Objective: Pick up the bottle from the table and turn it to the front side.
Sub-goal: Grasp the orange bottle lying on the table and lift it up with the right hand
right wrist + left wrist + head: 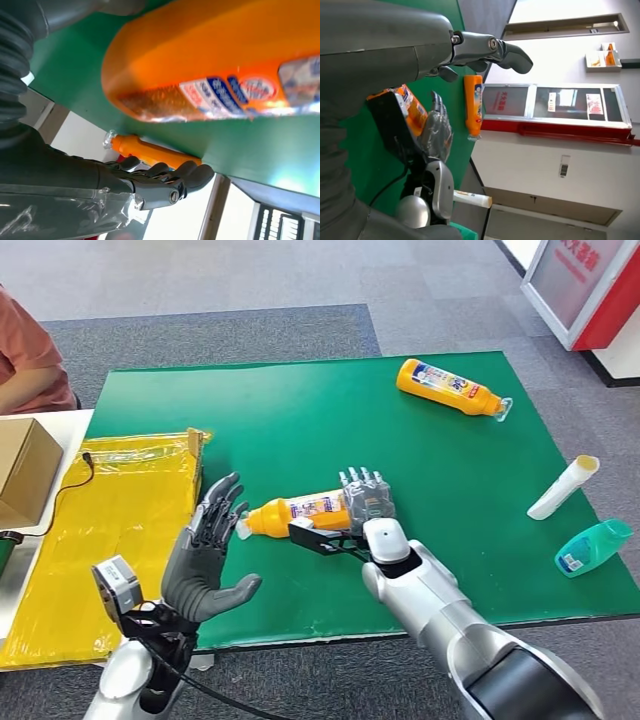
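An orange bottle point(298, 512) point(412, 107) point(226, 60) lies on its side in the middle of the green mat point(302, 410), cap pointing left. My right hand point(367, 498) point(437, 132) point(113, 175) is at its base end, fingers straight and upright on the far side, not closed around it. In the right wrist view the bottle lies between thumb and fingers point(166, 180). My left hand point(207, 550) point(433, 50) hovers just left of the cap with fingers spread, holding nothing. A second orange bottle point(451, 387) point(473, 102) point(151, 152) lies at the mat's far right.
A white tube point(562, 487) and a teal bottle point(592, 546) lie near the mat's right edge. A yellow bag point(113, 510) and a cardboard box point(23, 470) sit to the left. A person point(26, 355) is at the far left.
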Controlling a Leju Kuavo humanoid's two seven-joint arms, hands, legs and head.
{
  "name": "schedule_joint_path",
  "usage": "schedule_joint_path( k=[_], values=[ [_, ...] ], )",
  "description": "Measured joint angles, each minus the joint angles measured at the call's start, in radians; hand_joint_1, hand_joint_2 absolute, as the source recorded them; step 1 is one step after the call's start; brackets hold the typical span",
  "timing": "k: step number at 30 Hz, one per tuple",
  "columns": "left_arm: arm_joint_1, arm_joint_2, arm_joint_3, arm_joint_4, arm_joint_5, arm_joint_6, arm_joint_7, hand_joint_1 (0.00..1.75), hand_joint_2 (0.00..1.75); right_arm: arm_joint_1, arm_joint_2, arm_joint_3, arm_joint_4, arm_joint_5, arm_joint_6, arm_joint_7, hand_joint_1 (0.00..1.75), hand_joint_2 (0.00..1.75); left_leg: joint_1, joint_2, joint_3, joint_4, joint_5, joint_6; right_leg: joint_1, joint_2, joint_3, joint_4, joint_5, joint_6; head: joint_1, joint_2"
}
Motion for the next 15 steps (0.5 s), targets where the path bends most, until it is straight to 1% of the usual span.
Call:
schedule_joint_path(
  k=[7, 15],
  values=[
    [-0.002, -0.002, -0.008, 0.014, 0.01, -0.002, 0.004, 0.0, 1.75, -0.052, 0.007, -0.027, 0.035, 0.022, 0.005, 0.024, 0.0, 1.75, 0.0, 0.0, 0.0, 0.0, 0.0, 0.0, 0.0, 0.0, 0.0, 0.0, 0.0, 0.0, 0.0, 0.0],
    [-0.007, -0.005, -0.01, 0.02, 0.016, -0.002, 0.004, 0.0, 1.75, -0.064, 0.017, -0.031, 0.09, 0.044, 0.036, 0.026, 0.0, 1.75, 0.0, 0.0, 0.0, 0.0, 0.0, 0.0, 0.0, 0.0, 0.0, 0.0, 0.0, 0.0, 0.0, 0.0]
  ],
)
